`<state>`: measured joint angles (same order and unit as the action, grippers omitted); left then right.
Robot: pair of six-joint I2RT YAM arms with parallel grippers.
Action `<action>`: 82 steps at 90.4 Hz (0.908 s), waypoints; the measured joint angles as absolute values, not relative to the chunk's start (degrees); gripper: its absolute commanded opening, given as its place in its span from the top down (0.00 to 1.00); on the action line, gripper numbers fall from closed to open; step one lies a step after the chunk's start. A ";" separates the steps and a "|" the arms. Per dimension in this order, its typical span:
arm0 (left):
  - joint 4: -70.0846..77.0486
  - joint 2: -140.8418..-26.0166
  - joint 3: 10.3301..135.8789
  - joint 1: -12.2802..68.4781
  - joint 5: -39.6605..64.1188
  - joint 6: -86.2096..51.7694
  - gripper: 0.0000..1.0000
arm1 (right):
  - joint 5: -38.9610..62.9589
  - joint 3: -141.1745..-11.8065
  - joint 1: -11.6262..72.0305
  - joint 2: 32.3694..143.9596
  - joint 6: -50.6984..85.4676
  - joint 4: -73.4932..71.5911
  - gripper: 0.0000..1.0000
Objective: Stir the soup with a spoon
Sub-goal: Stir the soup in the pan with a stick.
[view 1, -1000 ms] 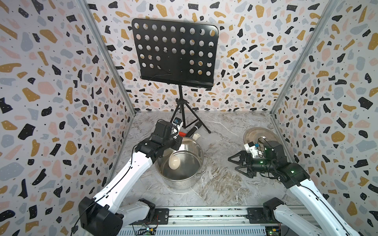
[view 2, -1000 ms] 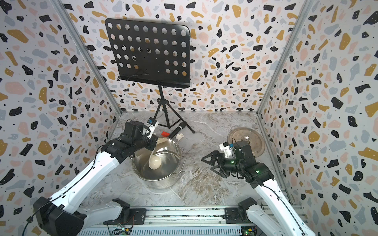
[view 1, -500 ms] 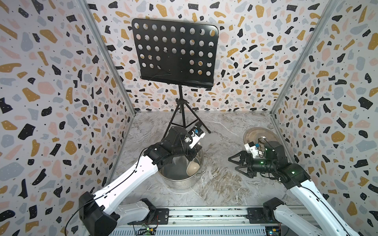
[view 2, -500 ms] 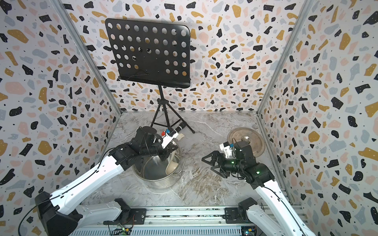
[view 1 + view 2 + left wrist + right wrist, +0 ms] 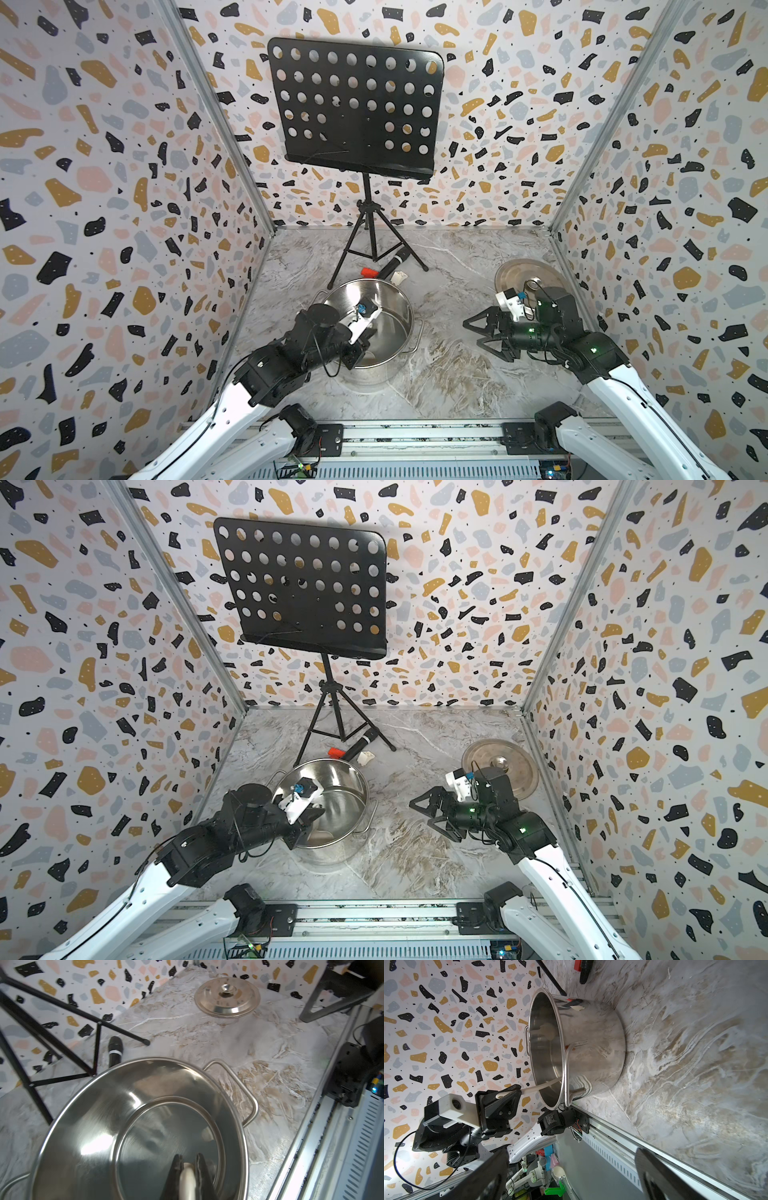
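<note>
- Left wrist view: left gripper (image 5: 188,1160) clamped on the cream spoon (image 5: 187,1178) by its handle, over the near side of the steel pot (image 5: 93,1105); spoon dips into it;
- right gripper (image 5: 473,334) hangs wide open, nothing in it, well right of the pot;
- lid (image 5: 515,272) lies flat behind that; microphone (image 5: 392,266) and music stand (image 5: 357,112) furthest back
</note>
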<state>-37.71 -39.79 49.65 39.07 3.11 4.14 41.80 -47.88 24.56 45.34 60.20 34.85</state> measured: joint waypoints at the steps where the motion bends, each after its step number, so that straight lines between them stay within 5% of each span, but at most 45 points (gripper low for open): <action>1: -37.80 -39.53 49.65 38.65 2.61 3.86 1.00 | 41.78 -47.88 24.56 45.41 60.20 34.79 0.01; 41: -30.76 -52.73 53.19 25.50 -9.37 -0.58 1.00 | 42.54 -47.86 24.56 47.03 60.14 33.89 0.01; 82: -22.57 -74.59 67.64 27.46 4.19 1.37 1.00 | 42.37 -47.86 24.56 43.90 60.18 34.70 0.01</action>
